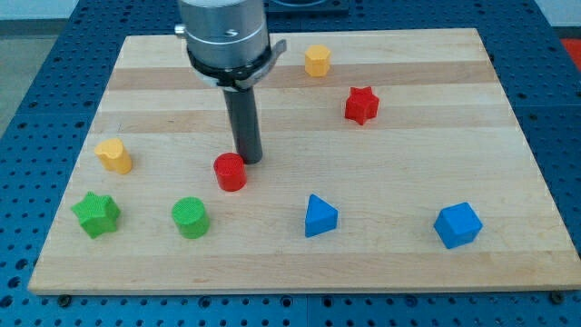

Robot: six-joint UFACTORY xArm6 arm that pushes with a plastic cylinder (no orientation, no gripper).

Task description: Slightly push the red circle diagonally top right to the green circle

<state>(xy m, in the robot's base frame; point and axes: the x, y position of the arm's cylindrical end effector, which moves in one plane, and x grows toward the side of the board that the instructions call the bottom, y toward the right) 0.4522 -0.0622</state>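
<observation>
The red circle (231,172) sits on the wooden board (381,254) left of centre. The green circle (191,218) lies below and to its left, a short gap apart. My tip (251,160) is at the lower end of the dark rod, just above and to the right of the red circle, touching or nearly touching its upper right edge. The rod hangs from the grey arm head at the view's top.
A green star (96,214) lies left of the green circle. A yellow block (115,156) is at the left, a yellow hexagon (317,61) at the top. A red star (361,105), a blue triangle (320,217) and a blue cube (457,225) lie to the right.
</observation>
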